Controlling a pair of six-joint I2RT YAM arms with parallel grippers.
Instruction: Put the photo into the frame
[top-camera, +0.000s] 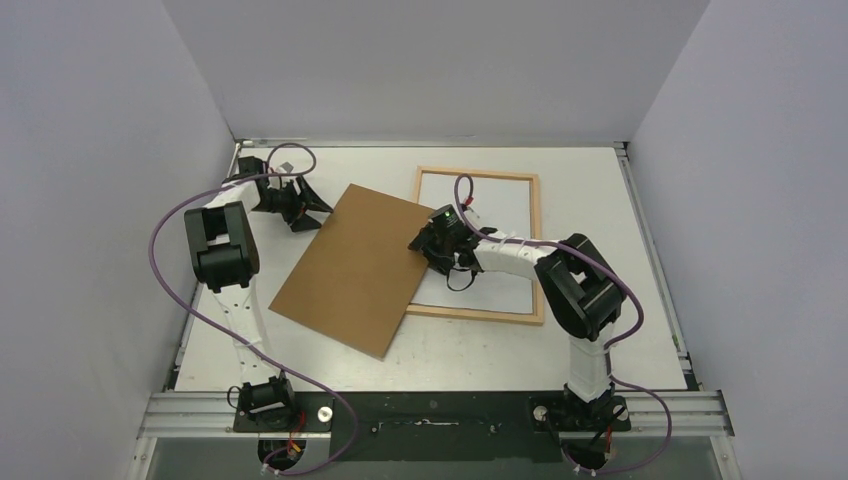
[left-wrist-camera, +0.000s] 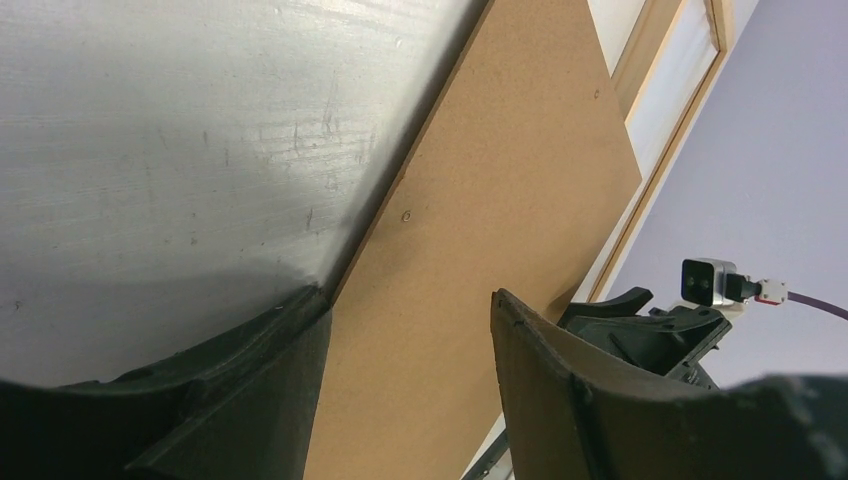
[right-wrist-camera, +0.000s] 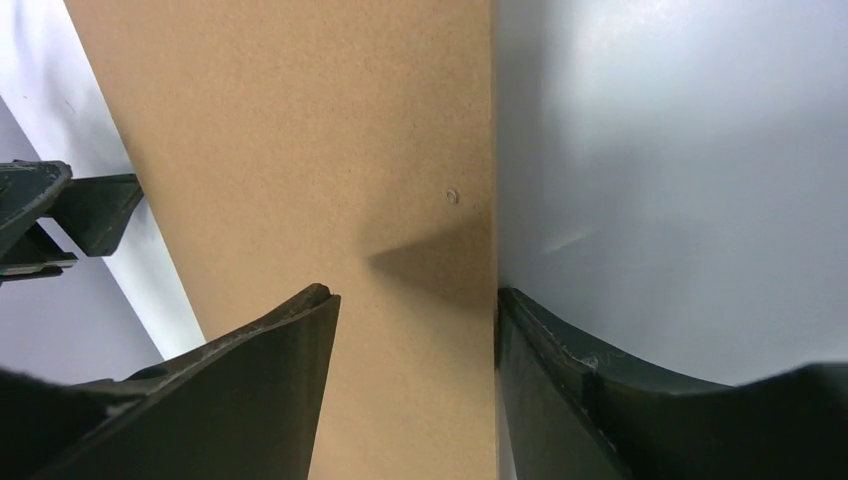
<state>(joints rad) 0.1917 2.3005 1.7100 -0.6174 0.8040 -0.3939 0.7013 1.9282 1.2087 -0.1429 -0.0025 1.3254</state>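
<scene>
Left gripper: at the far left of the table, by the upper left corner of the backing board. Its fingers are spread wide and hold nothing. In the left wrist view the board's long edge runs up between the two tips, with one finger over bare table and the other over brown board. Whether either tip touches the board cannot be told.

Backing board: a plain brown rectangle, turned at an angle. Its right edge overlaps the left bar of the frame.

Right gripper: at the board's right edge, above the left side of the frame. Its fingers are parted and grasp nothing. In the right wrist view the left finger is over the board and the right finger is over a smooth grey surface. The board's straight edge runs just inside the right finger. Contact cannot be told.

Frame: thin pale wooden bars, lying flat right of centre towards the far side. Its left bar is partly covered by the board and the right gripper.

Photo: the area inside the bars is pale white-grey. Whether this is the print lying face down or bare table cannot be told.
</scene>
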